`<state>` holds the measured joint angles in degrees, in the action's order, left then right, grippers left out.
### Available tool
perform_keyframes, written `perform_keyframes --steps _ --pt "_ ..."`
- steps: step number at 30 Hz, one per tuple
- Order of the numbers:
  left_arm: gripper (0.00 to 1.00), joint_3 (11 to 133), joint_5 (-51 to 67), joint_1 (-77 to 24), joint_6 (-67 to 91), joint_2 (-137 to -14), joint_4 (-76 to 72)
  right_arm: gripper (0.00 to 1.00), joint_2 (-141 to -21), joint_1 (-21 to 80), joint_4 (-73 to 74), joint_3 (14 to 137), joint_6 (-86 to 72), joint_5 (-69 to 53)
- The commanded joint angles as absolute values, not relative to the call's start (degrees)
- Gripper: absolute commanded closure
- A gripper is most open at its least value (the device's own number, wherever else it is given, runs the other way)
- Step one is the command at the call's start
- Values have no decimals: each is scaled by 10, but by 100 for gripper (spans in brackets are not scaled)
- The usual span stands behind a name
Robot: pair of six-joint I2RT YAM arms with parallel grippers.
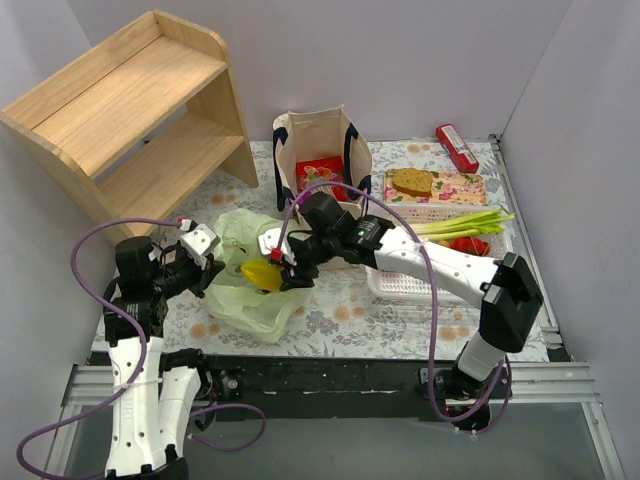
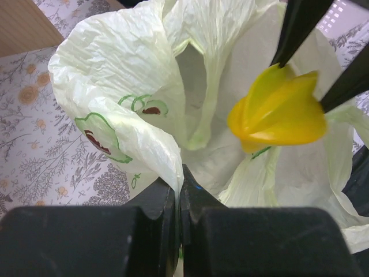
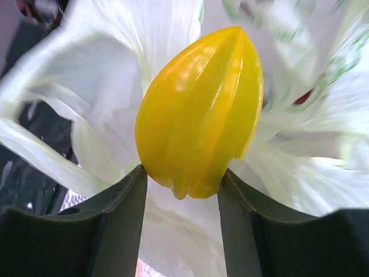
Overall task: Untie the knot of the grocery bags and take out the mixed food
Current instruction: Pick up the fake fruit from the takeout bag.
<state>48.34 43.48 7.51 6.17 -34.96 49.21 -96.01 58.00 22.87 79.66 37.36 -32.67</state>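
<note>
From above, the pale green plastic bag (image 1: 240,300) lies open on the floral bench (image 1: 380,318), near the canvas tote (image 1: 320,145). The right jaws grip the yellow star fruit over the bag's mouth.

In the left wrist view, the left jaws are closed on a fold of the bag's rim.

In the right wrist view, the star fruit sits pinched between the right jaws, with bag film behind it.

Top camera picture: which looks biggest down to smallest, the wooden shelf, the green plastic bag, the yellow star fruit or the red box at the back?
1. Wooden shelf
2. Green plastic bag
3. Yellow star fruit and red box: about alike, and the star fruit is partly hidden, so I won't rank them.
</note>
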Motion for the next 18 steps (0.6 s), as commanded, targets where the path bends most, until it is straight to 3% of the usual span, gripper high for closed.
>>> perform_keyframes --steps 1,10,13,18 --pt "100 478 417 76 71 -363 472 88 -896 579 130 809 338 -398" --pt "100 480 396 77 67 -356 490 92 -839 568 32 861 203 -394" --pt "100 476 398 77 69 -358 485 99 -818 549 75 901 223 -365" --pt "100 472 417 76 102 -369 451 99 -758 461 222 880 289 -367"
